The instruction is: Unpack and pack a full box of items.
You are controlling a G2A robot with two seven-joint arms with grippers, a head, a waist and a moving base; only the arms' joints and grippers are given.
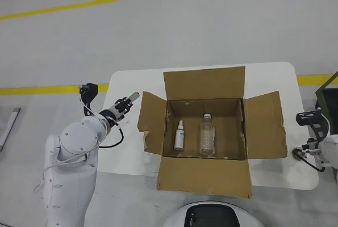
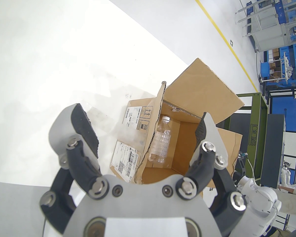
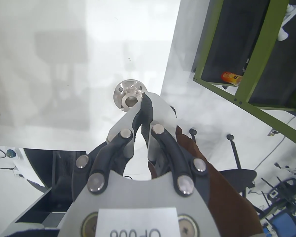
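Box (image 1: 205, 170) sits open on desk (image 1: 129, 153), w/ water bottle (image 1: 207, 134) & small spray bottle (image 1: 179, 136) side by side inside. L pincer (image 2: 141, 113) is apart, near box's left flap. R pincer (image 3: 140, 102) is shut and empty by what looks like a metal flange (image 3: 127, 97), near desk's right edge.

I see a white desk (image 1: 265, 76) on a grey floor (image 1: 157, 34). A yellow line (image 1: 32, 89) crosses the floor from 9 to 3 o'clock, passing under the desk. A second yellow line (image 1: 44, 10) slants at 11 o'clock. A grey bar (image 1: 7, 129) lies on the floor at 9 o'clock. A green rack (image 1: 334, 85) stands just beside the desk at 3 o'clock, with an orange can (image 3: 231, 78) lying on its shelf. Near the rack I make out black chairs (image 3: 236, 173), and blue shelving (image 2: 281, 6) farther off.
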